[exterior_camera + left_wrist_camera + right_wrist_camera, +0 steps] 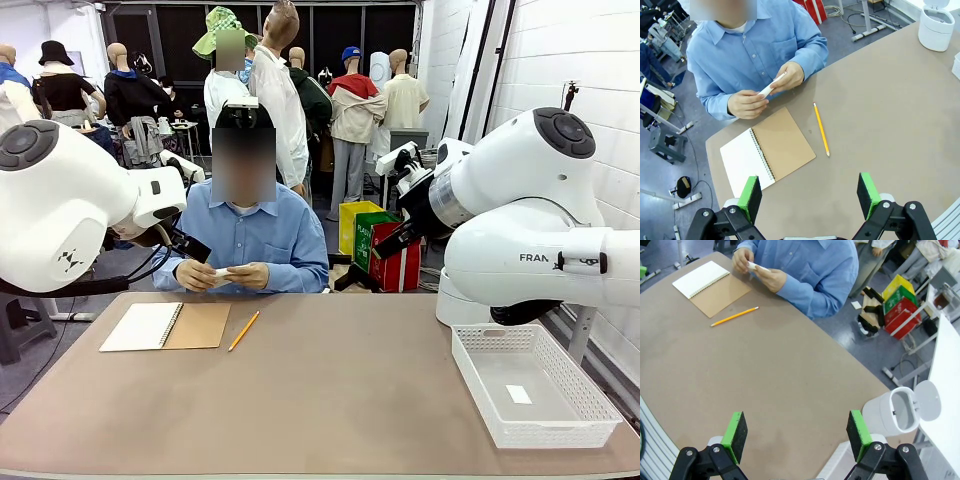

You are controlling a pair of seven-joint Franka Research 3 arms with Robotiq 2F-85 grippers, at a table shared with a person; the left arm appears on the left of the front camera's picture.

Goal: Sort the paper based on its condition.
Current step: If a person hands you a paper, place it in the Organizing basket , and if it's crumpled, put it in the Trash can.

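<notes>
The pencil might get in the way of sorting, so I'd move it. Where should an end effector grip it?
Probably mid-shaft on the pencil, coming straight down from above and closing across its length: it lies flat on the table, slanted, just apart from the notebook.

We see a table [330, 400] with a smooth, matt brown top. The notebook [195, 326] has a dull brown cardboard cover, a plain white paper page and a thin wire spiral. The pencil [244, 330] has a smooth yellow coat. The paper [769, 87] is thin, white and matt. The shirt [265, 235] is soft blue cloth with small creases. The basket [474, 388] is white plastic full of little holes. The arms [530, 200] are hard, white and glossy, like smooth plastic. The pads [750, 196] on the left gripper [810, 192] are green and matt, and we think they look rubbery. The fingers [890, 217] behind them are black and dull. The bin [892, 415] is smooth white plastic.
</notes>
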